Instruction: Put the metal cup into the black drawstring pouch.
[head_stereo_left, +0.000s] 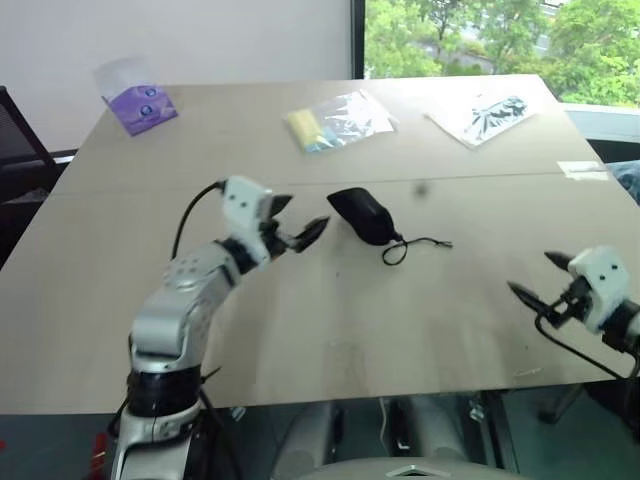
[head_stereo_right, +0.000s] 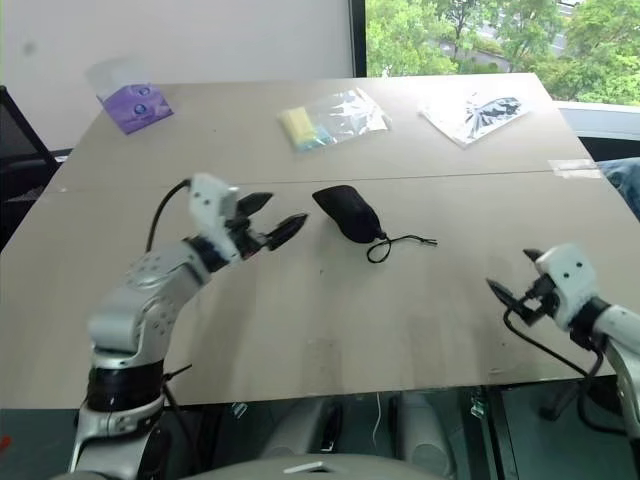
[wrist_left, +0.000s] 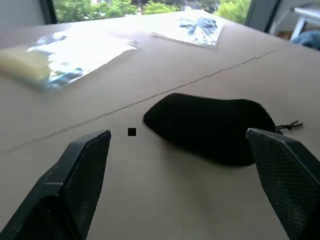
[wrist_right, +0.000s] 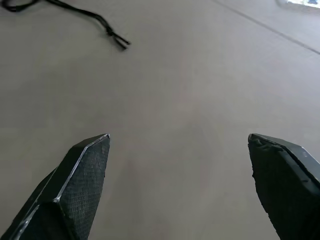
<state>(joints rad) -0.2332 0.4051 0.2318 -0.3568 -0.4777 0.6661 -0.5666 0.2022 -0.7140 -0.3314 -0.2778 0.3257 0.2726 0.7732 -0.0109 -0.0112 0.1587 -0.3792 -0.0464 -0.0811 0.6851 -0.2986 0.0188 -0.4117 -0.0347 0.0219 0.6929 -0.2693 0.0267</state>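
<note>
The black drawstring pouch (head_stereo_left: 362, 215) lies plump on its side in the middle of the table, its thin cord (head_stereo_left: 415, 243) trailing toward the right. The metal cup is out of view. My left gripper (head_stereo_left: 305, 213) hovers just left of the pouch, open, pointing at it with nothing between its fingers; the left wrist view has the pouch (wrist_left: 210, 127) close ahead. My right gripper (head_stereo_left: 530, 273) stands open near the table's front right edge, well clear of the pouch, over bare tabletop with the cord's end (wrist_right: 75, 12) ahead of it.
At the back of the table lie a purple packet (head_stereo_left: 140, 105), a clear bag with a yellow item (head_stereo_left: 335, 122) and a clear bag with a black print (head_stereo_left: 490, 115). A black chair (head_stereo_left: 15, 130) stands at the far left.
</note>
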